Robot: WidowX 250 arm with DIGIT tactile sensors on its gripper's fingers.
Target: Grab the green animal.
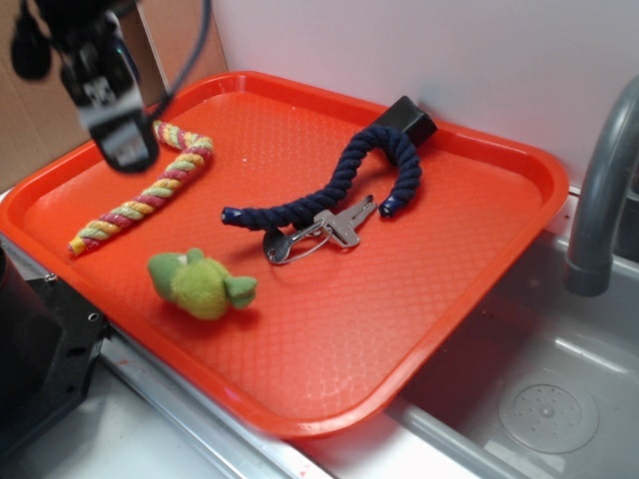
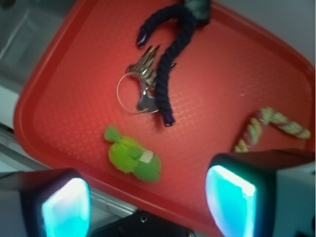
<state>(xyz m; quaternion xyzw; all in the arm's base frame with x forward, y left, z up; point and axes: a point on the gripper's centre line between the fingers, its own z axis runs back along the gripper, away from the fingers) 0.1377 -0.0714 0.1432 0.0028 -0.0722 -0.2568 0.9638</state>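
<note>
While I hang over the upper left of the exterior frame, the green animal (image 1: 201, 282) lies at lower left on the red tray (image 1: 419, 299), well apart from my gripper (image 1: 118, 140) and below it in the frame. In the wrist view the green animal (image 2: 133, 160) sits low centre, between my two fingers (image 2: 232, 200) and a bit above them in the frame, touching neither. My fingers are spread wide, one at the lower left corner, one at lower right, pads glowing cyan, nothing between them and nothing held. Striped rope (image 1: 140, 200) lies on the tray just under my gripper in the exterior view; I don't touch it. Dark blue rope (image 1: 334, 185) curves across tray centre, keys on a ring (image 1: 319, 232) just beside it, both well apart from the animal. Grey faucet (image 1: 604, 190) at right edge, sink (image 1: 544, 409) at lower right.
</note>
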